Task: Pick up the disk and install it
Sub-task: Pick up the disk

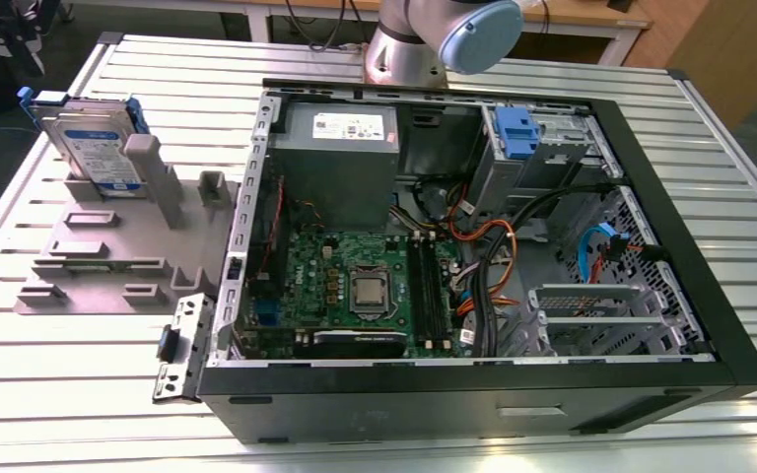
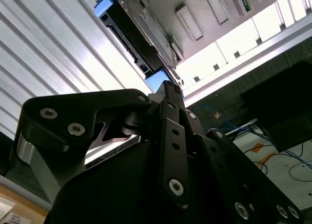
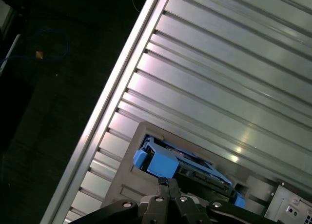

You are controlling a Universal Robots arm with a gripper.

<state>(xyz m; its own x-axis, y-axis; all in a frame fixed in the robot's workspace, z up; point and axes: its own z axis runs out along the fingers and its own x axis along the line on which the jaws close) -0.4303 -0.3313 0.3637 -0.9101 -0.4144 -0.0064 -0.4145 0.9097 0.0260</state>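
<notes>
**Disk pick-and-install: the claw above the parked disk, no grasp made**

The disk (image 1: 95, 148) stands on edge in a grey holder (image 1: 90, 251) on the slatted bench (image 1: 63, 394). It is at the exterior view's left, outside the open computer case (image 1: 392, 399) and apart from its side wall. Its labelled face and blue end tab are clear of the holder's slot.

In the first wrist view the claw (image 3: 163, 182) points toward the disk (image 3: 187, 166). Its fingertips are pressed together, with nothing between them. The blue tab (image 3: 157, 163) lies just beyond the tips, and whether they touch it cannot be told. The second wrist view gives the same arrangement edge-on: the claw (image 2: 168, 86) is aimed at the near end of the disk (image 2: 139, 36), which rises from the holder (image 2: 195, 19).

Inside the case, a separate blue caddy (image 1: 516, 133) sits in the drive cage at the far corner. The grey power-supply box (image 1: 339, 148) lies beside the cage, on the exterior view's left. The arm (image 1: 438, 39) shows at the far edge of the bench, behind the case.

Judged from these positions, the task is at its very start. The disk has not been lifted from the holder, so both the pick-up and the installation in the case remain to be done.
</notes>
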